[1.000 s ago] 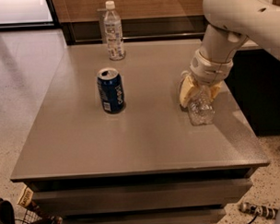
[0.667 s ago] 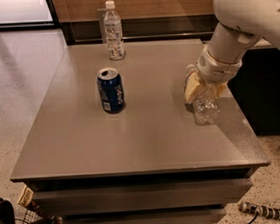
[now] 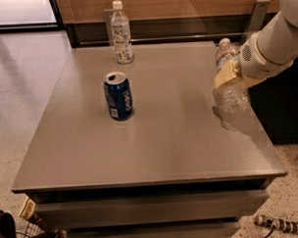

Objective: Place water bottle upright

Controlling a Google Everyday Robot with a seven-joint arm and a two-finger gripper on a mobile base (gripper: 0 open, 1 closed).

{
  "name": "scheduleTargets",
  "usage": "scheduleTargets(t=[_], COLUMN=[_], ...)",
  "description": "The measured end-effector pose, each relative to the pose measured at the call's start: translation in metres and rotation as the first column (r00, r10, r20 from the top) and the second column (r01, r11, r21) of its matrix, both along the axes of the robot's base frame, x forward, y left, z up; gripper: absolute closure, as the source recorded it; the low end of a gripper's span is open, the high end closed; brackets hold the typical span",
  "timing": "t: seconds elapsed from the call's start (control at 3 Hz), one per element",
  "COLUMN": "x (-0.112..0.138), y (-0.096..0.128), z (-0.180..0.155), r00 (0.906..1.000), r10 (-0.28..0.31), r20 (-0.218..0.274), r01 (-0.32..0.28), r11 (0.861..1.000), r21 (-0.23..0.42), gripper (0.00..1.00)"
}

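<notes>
The water bottle is a stout clear ribbed bottle with a white cap and a narrow white-and-red band near the shoulder. It hangs roughly upright above the right side of the grey table, its base lifted off the surface and casting a shadow below. My gripper, with yellowish fingers, is shut on the bottle's middle; the white arm reaches in from the upper right and hides part of the bottle.
A blue soda can stands upright left of centre. A slimmer bottle with a large white-blue label stands at the back edge. The table's right edge lies close under the held bottle. A wire basket sits on the floor at lower left.
The gripper has lifted the water bottle off the table and carried it up and to the right. The can and the slim bottle have not moved.
</notes>
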State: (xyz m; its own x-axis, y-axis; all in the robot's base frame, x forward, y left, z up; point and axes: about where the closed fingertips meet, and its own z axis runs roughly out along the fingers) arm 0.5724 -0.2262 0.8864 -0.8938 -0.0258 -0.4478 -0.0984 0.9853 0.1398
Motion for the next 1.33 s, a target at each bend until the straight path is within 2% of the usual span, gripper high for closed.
scheduleTargets(t=[0.33,0.67,1.0,1.33], x=[0.01,0.026,0.024,-0.003], y=[-0.018,-0.036,-0.036,-0.028], z=[0.025,0.043,0.059,0.085], r00=[0.9892,0.9447,0.8976,0.7799], r10=[0.023,0.04,0.072,0.161], r20=[0.145,0.325,0.435,0.605], r01=[-0.035,-0.119,-0.244,-0.444], r11=[0.996,0.967,0.903,0.824], r21=[0.079,0.227,0.354,0.353], gripper=[1.0,1.0,1.0,1.0])
